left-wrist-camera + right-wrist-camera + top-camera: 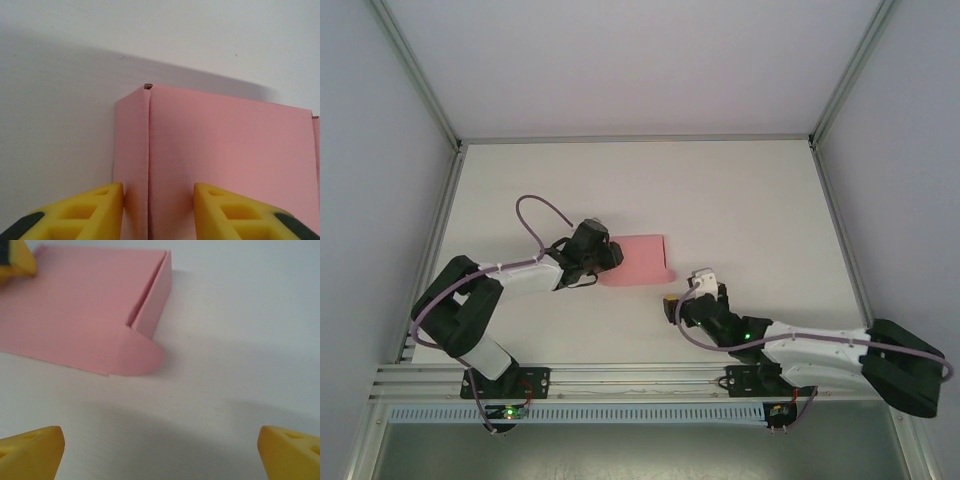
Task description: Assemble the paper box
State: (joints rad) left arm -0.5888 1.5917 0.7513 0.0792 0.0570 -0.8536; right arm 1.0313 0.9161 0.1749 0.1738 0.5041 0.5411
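The paper box (642, 259) is plain pink card lying flat on the white table (740, 200), partly folded. In the right wrist view the paper box (80, 305) has one side wall raised and a rounded flap (140, 357) lying flat towards me. My left gripper (610, 255) is at the box's left edge. In the left wrist view its yellow fingers (100, 207) stand apart over the card (225, 140), straddling a fold line, so my left gripper (159, 210) is open. My right gripper (695, 284) is open over bare table, a little short of the flap, and holds nothing (160, 455).
An aluminium frame rail (620, 380) runs along the near edge by both arm bases. Grey walls enclose the table on the left, right and back. Bare white table lies behind and to the right of the box.
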